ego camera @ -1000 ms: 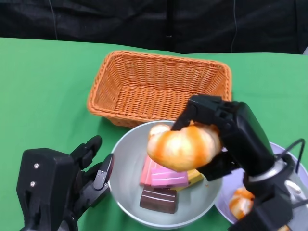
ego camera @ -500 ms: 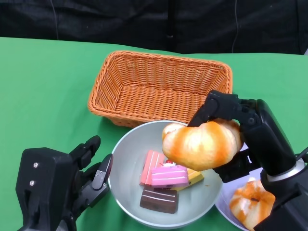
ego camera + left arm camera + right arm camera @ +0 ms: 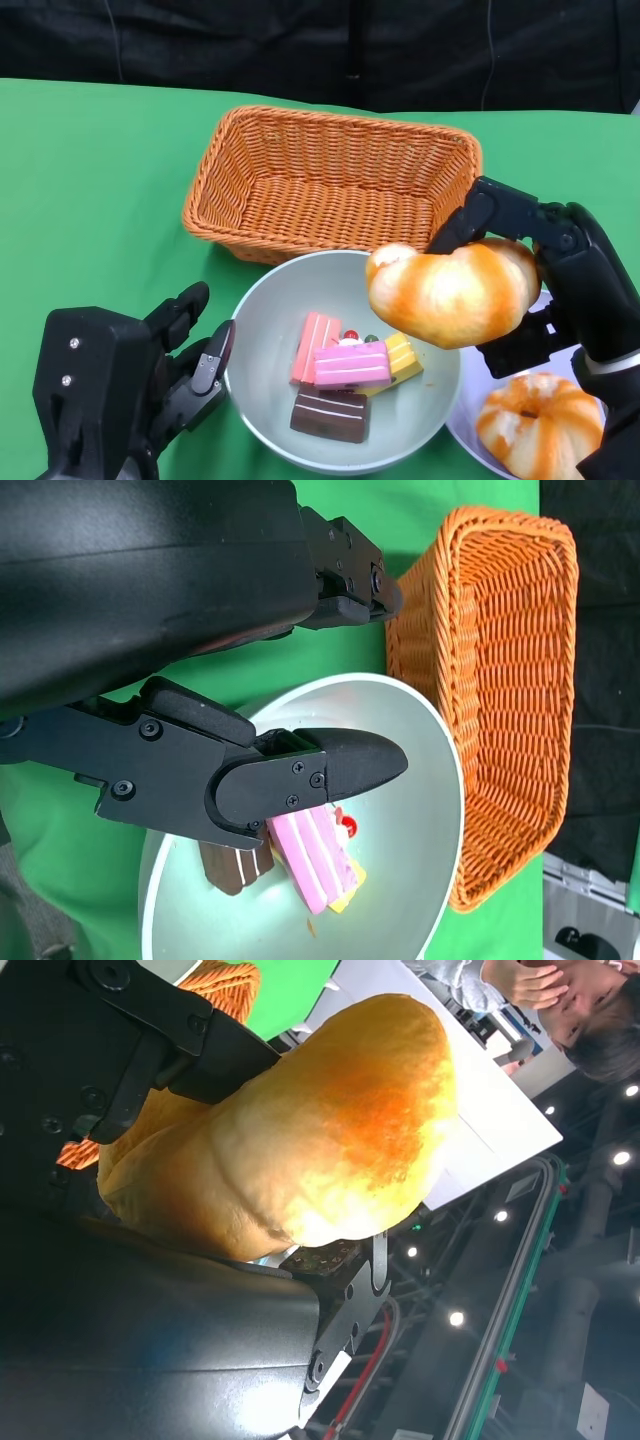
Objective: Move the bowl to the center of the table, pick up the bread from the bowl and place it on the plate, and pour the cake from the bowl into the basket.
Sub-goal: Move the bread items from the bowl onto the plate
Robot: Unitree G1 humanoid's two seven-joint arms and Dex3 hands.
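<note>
Two breads: one (image 3: 455, 295) clamped in right robot hand (image 3: 540, 290), one (image 3: 538, 425) on plate (image 3: 462, 418); left robot hand (image 3: 130, 385) spread, empty.

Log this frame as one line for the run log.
right hand: holds bread above bowl edge | left hand: open beside bowl | cake: in bowl | basket: empty

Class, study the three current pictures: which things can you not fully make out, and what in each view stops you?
- Plate, head view: slightly cut off at the picture's bottom edge and covered by the second bread and the right hand.
- Held bread, right wrist view: partly behind the right hand.
- Yellow cake, head view: half under the pink cake.
- Chocolate cake, left wrist view: partly behind the left hand.
</note>
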